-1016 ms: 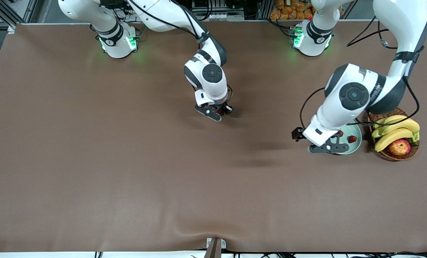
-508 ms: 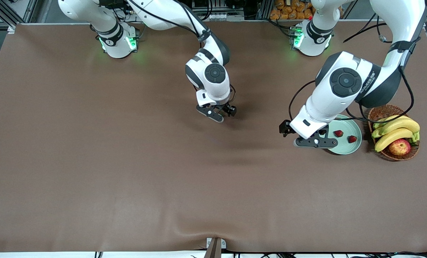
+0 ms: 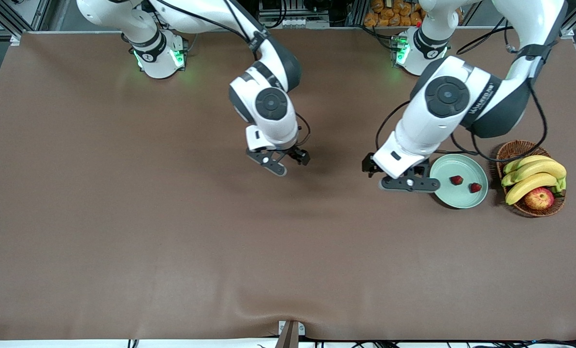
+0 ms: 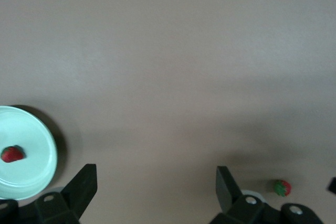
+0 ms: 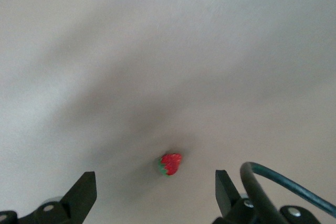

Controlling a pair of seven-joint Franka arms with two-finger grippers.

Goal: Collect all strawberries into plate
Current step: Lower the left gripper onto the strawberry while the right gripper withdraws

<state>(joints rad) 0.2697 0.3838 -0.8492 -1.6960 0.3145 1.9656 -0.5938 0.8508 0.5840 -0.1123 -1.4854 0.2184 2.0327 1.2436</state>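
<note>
Beneath my open right gripper lies one strawberry; my open left gripper waits near the plate.

A brown counter is seen, covered by a smooth mat. At the left arm's end a brown wicker basket is set on it. Yellow bananas and a red-yellow apple are held in the basket.
</note>
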